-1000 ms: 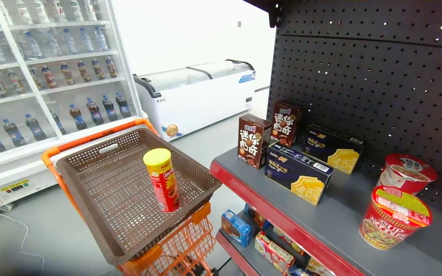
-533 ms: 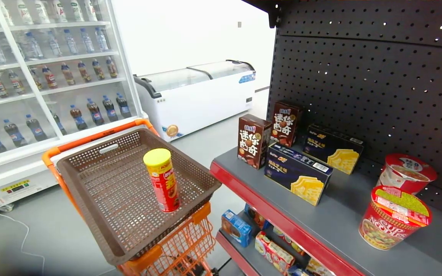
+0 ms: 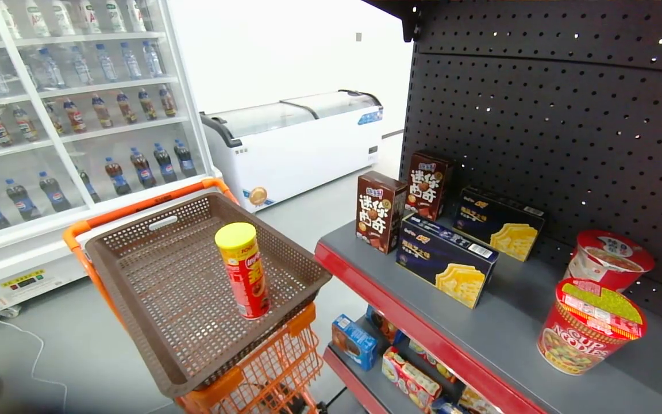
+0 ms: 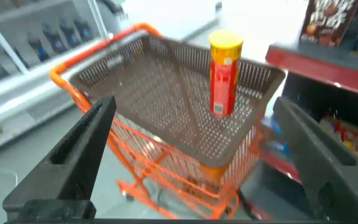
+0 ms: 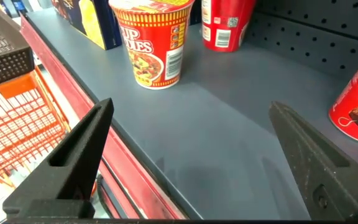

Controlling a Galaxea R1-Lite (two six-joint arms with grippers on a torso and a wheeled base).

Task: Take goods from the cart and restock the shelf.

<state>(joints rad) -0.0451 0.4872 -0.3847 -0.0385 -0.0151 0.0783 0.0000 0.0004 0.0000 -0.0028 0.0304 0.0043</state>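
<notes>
Chip can (image 3: 243, 270) stands upright in the basket (image 3: 135, 299), untaken — the shelf (image 3: 480, 328) beside the basket awaits it; we hold left pincer (image 4: 192, 104) and right pincer (image 5: 191, 106) spread, empty.

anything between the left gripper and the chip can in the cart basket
Nothing visible does. The chip can stands upright, alone in the brown basket, and the open left gripper faces it with only open space between them.

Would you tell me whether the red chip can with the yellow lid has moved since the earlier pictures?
No. The red, yellow-lidded chip can stands at the same spot in the brown perforated basket, near its right rim.
</notes>
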